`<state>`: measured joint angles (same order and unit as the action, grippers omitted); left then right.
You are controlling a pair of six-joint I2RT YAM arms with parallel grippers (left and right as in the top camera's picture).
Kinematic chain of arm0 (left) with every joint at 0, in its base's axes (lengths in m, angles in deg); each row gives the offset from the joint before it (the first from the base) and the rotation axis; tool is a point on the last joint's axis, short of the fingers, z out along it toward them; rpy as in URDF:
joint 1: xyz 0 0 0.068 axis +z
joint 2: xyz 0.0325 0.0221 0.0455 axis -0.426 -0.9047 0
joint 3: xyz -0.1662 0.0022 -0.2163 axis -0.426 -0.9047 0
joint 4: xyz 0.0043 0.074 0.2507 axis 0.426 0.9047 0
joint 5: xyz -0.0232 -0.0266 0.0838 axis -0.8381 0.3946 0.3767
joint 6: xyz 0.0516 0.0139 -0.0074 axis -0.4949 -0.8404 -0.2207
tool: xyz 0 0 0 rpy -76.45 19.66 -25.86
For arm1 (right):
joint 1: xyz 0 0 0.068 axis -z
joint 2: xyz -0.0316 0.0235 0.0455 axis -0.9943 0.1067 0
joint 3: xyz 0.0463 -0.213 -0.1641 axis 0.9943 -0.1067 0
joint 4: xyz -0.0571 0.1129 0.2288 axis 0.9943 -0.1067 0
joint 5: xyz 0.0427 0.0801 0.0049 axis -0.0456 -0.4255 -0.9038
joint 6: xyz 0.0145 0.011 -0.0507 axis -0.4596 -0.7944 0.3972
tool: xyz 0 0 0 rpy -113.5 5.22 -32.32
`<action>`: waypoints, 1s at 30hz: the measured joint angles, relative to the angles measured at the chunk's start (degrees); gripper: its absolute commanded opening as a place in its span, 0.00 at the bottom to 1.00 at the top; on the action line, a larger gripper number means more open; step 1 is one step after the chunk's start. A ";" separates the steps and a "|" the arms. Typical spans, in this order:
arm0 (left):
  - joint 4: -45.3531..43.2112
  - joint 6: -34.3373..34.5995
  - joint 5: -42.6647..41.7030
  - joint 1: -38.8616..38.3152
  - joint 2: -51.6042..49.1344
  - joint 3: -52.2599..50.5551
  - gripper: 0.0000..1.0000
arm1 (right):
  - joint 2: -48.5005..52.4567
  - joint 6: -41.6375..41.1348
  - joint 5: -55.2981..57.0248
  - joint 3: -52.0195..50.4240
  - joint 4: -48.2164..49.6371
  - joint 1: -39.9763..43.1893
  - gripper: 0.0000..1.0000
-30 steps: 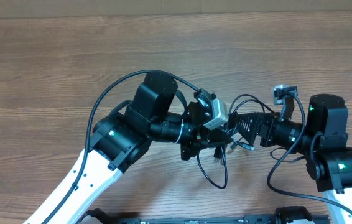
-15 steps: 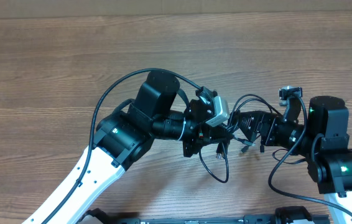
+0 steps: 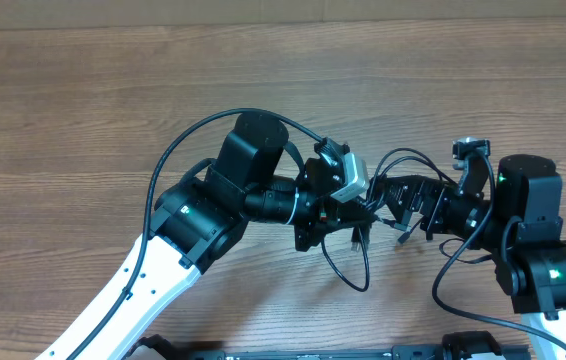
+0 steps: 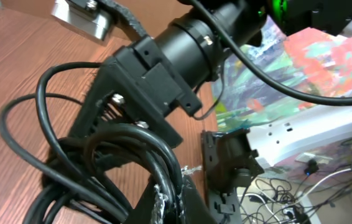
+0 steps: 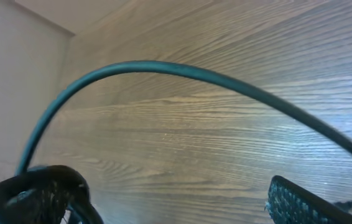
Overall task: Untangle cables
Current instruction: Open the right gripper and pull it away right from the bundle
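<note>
Black cables apparently pinched in left gripper, right gripper spread wide

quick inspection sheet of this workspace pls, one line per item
surface: wooden table, bare wood grain
job's things: thin black cables bunched between the two grippers, one loop hanging towards the table's near edge
clutter: nothing seen
grippers: left gripper shut on the bundle; right gripper open beside it, holding nothing
cables: thick arm cable arcs over the left arm
surroundings: colourful sheet and loose wires beyond the table, seen from the left wrist
</note>
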<state>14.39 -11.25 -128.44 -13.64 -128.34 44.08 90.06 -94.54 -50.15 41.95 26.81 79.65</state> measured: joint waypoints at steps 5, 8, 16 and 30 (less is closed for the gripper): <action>-1.03 0.00 -9.20 -0.90 1.20 0.09 0.04 | 1.77 -0.85 12.46 -0.61 -0.26 1.25 0.98; -0.96 0.00 -14.29 -1.31 2.23 0.22 0.04 | 3.15 -1.49 19.21 -1.05 -0.35 1.31 0.98; -0.61 0.02 -16.76 -1.31 2.32 0.22 0.04 | 3.17 -3.13 24.09 -1.05 -1.70 1.53 0.96; -0.22 8.11 -0.57 0.74 2.32 0.22 0.04 | 3.17 -2.56 14.12 -1.05 1.36 1.53 0.91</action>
<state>14.18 -3.14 -129.01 -12.89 -126.03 44.30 93.23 -97.10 -36.03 40.90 28.17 81.18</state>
